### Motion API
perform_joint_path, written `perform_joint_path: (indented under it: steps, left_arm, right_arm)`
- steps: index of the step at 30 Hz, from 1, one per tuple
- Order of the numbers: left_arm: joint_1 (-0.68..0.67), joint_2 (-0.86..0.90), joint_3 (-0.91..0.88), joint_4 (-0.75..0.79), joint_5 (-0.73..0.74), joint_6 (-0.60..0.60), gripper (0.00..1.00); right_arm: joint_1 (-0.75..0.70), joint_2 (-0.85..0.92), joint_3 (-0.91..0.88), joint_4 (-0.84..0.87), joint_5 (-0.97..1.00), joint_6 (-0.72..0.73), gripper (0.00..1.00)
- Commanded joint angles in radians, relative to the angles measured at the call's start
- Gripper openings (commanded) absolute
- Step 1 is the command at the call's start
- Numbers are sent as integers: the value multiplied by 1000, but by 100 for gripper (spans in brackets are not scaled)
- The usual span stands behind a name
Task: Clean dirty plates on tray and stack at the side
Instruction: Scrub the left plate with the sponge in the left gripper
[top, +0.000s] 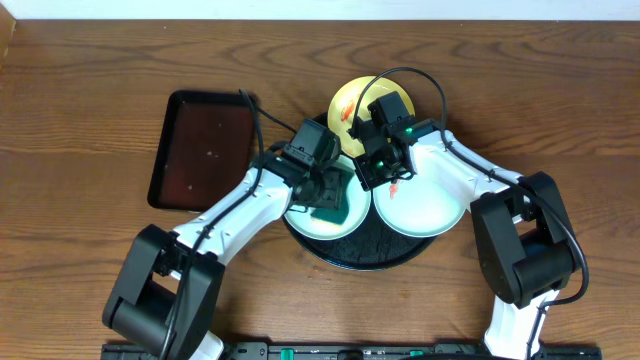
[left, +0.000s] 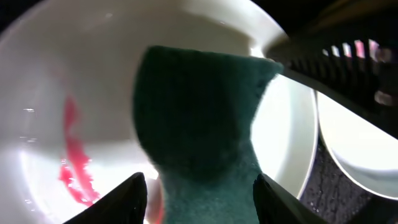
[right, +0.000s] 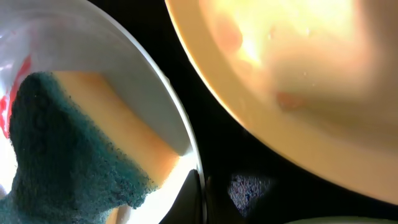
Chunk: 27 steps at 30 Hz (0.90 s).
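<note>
The black round tray (top: 370, 255) holds three plates. My left gripper (top: 328, 195) is part open over a green-and-yellow sponge (left: 199, 112) in the left mint-white plate (left: 62, 74), which has a red smear (left: 74, 168). My right gripper (right: 204, 193) is shut on that plate's (right: 93, 37) right rim, beside the sponge (right: 62, 149). The pale yellow plate (top: 350, 100) lies at the tray's far edge with orange smears. The second mint-white plate (top: 425, 205) lies on the right, with a small red mark near my right gripper (top: 372, 172).
A rectangular dark brown tray (top: 200, 150) lies on the wooden table to the left of the black tray. Both arms cross over the black tray's middle. The yellow plate (right: 298, 74) is close above my right gripper.
</note>
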Motion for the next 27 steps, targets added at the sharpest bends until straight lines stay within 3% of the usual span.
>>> perform_joint_path:
  steps: [1, 9, 17, 21, 27]
  left_arm:
    - [-18, 10, -5, 3, 15, 12, 57]
    - [-18, 95, -5, 39, 12, 1, 56]
    - [-18, 102, -5, 55, 11, 1, 30]
    - [-18, 102, -5, 56, 11, 1, 8]
    - [-17, 101, -5, 56, -76, -87, 7]
  right_arm:
    - [22, 9, 13, 6, -55, -2, 1]
    - [22, 9, 13, 2, -55, -2, 1]
    - [22, 9, 13, 2, -54, 0, 1]
    - [22, 9, 13, 4, -18, 50, 1]
    - [23, 9, 13, -12, -18, 51, 1]
